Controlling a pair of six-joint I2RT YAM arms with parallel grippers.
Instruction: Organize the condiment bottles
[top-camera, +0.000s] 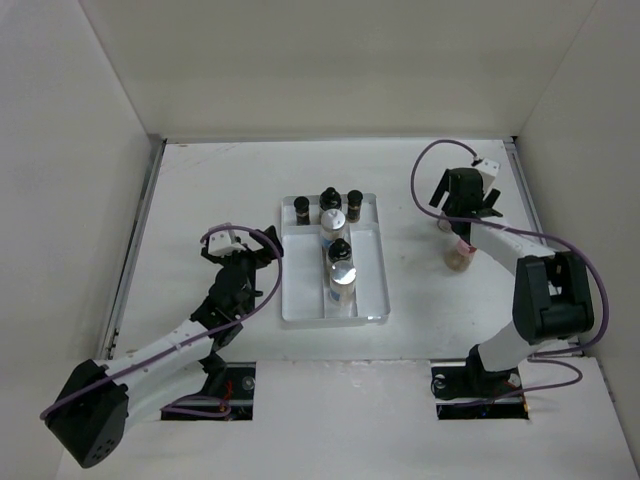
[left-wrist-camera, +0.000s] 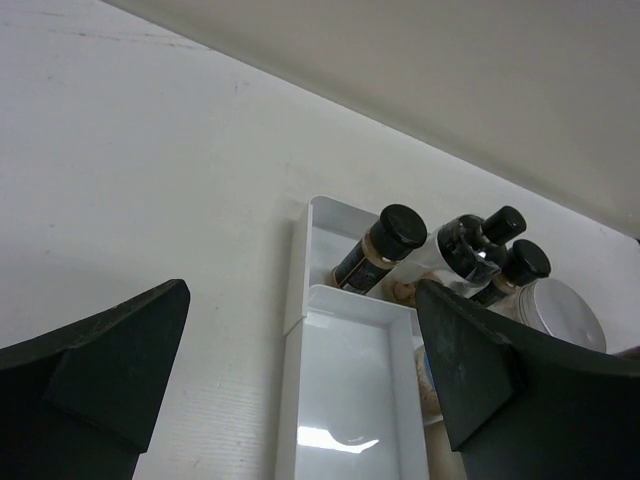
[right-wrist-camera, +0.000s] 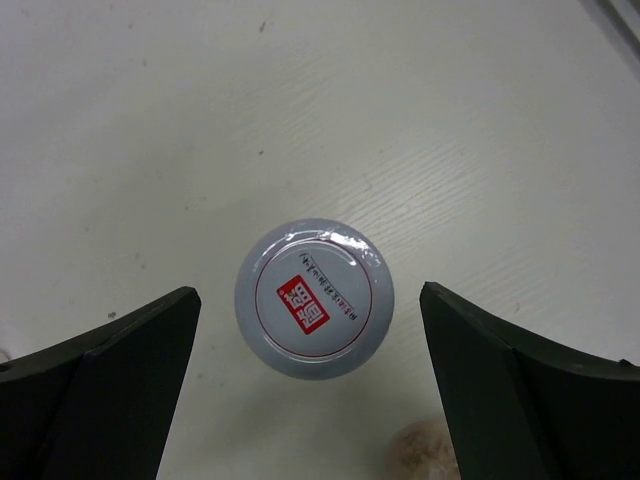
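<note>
Right gripper (right-wrist-camera: 308, 293) hangs spread and empty over the grey-capped bottle (right-wrist-camera: 313, 298); likely the pick-up step; next, descend, clench, carry toward 9 o'clock into the tray (top-camera: 289, 300); left gripper (top-camera: 249, 241) spread, empty.

Several bottles (top-camera: 338, 240) stand in the tray (top-camera: 298, 285); two bottles stand on the table (top-camera: 200, 180) to its right.

Bright, even overhead light casts soft shadows, with glare on the tray (left-wrist-camera: 335, 440) (and the bottle cap (right-wrist-camera: 314, 298)).

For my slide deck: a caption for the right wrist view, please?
Open right gripper poised above a grey-capped bottle standing on the white table.
</note>
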